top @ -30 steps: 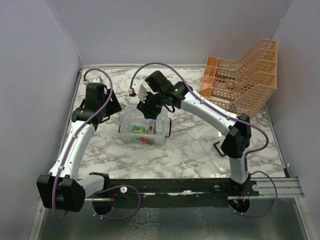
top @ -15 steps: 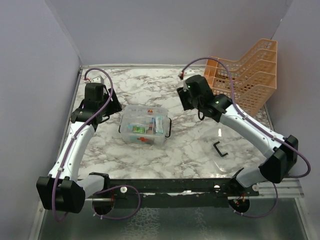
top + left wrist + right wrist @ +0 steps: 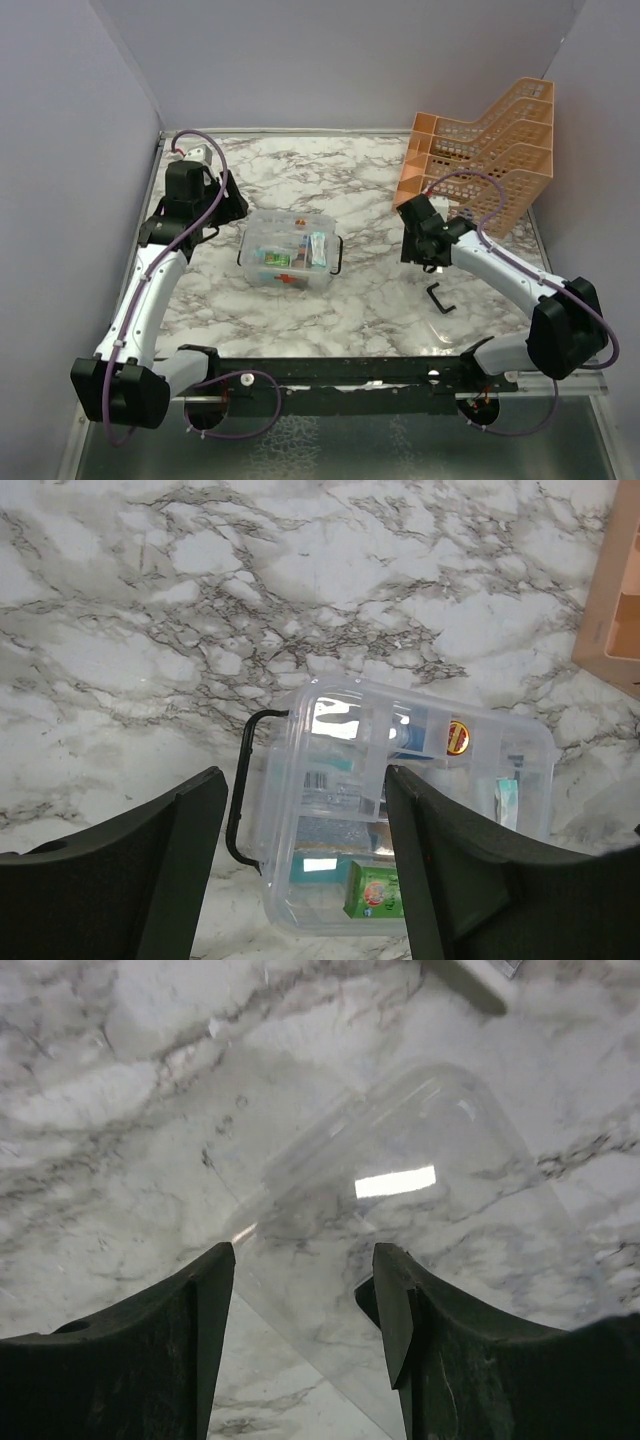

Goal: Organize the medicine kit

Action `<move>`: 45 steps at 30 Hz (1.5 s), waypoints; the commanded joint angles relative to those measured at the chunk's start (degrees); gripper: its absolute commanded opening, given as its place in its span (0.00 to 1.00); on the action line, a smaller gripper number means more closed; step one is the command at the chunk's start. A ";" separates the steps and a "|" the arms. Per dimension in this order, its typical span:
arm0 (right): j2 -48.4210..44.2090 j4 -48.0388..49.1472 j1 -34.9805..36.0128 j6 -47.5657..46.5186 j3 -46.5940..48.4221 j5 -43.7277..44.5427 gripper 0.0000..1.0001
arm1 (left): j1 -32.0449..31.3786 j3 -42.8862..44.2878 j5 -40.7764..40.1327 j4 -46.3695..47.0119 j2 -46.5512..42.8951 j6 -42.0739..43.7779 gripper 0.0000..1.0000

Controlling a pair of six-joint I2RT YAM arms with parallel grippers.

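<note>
The medicine kit (image 3: 290, 251) is a clear box with a black handle (image 3: 338, 256), standing mid-table with sachets and small boxes inside. In the left wrist view the kit (image 3: 400, 810) lies under and between the fingers, its handle (image 3: 240, 790) to the left and a green box (image 3: 375, 890) inside. My left gripper (image 3: 230, 206) (image 3: 303, 780) is open and empty just left of the kit. My right gripper (image 3: 426, 252) (image 3: 303, 1255) is open and empty, low over a clear lid (image 3: 420, 1220) that lies flat on the table.
An orange mesh tiered rack (image 3: 485, 160) stands at the back right; its edge shows in the left wrist view (image 3: 615, 600). The clear lid has a black U-shaped handle (image 3: 438, 298) in its middle, just in front of the right gripper. Walls close both sides.
My right arm has swung away from above the kit to the right and come down over the clear lid near its handle. The left arm has hardly moved.
</note>
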 commanded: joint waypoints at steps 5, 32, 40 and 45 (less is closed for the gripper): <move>-3.97 3.74 0.10 0.54 -10.08 -13.46 0.71 | 0.17 2.52 4.02 2.70 -0.42 1.09 0.68; 3.67 5.80 0.06 4.51 -7.62 -16.25 0.72 | 0.17 2.62 2.76 2.97 0.55 0.91 0.68; 14.13 4.98 0.06 9.10 4.57 -15.52 0.72 | 0.18 3.65 4.68 3.06 0.61 0.97 0.68; 14.07 2.12 0.11 7.75 8.18 -12.73 0.75 | 0.19 4.79 6.76 3.16 0.25 0.73 0.68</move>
